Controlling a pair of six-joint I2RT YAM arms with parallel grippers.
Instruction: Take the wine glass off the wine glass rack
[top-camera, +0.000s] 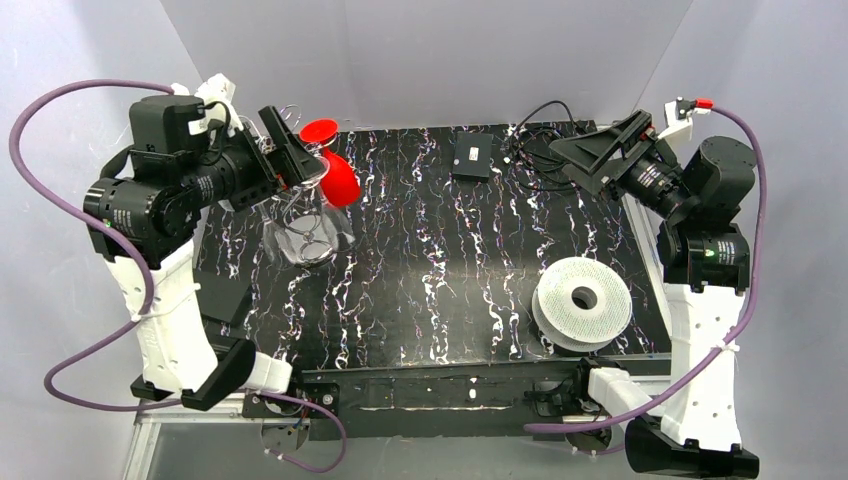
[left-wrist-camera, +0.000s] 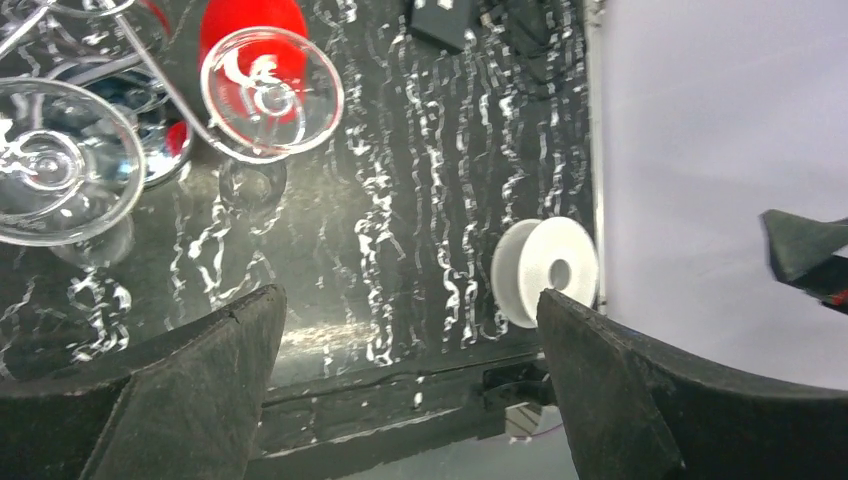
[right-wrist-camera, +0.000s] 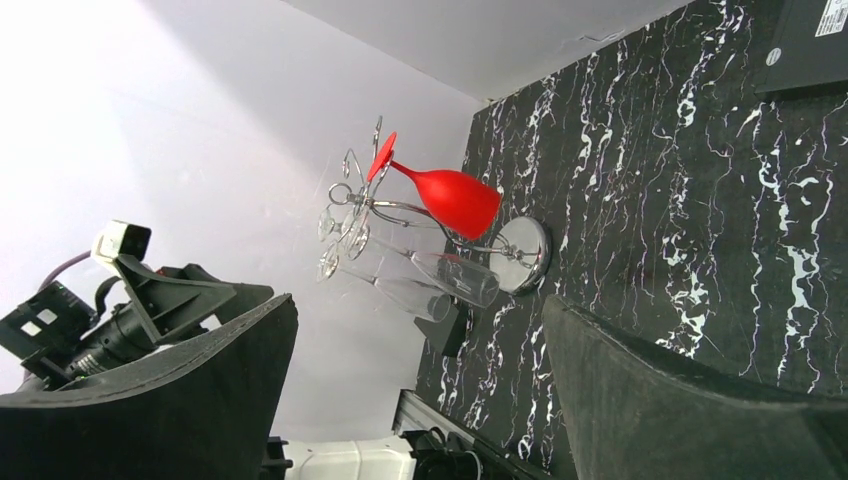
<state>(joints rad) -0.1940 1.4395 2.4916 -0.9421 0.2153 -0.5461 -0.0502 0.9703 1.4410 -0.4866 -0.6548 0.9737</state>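
Observation:
The wine glass rack, thin silver wire with a shiny round base, stands at the far left of the table. A red wine glass hangs on it upside down, tilted; it also shows in the right wrist view. Clear glasses hang beside it. My left gripper is open and empty, right beside the rack's top. In the left wrist view clear glass feet and the red bowl lie beyond its fingertips. My right gripper is open and empty at the far right, facing the rack.
A white ridged spool lies near the front right of the black marbled table. A black box and cables sit at the back middle. A flat black block lies by the left arm. Grey walls enclose the table.

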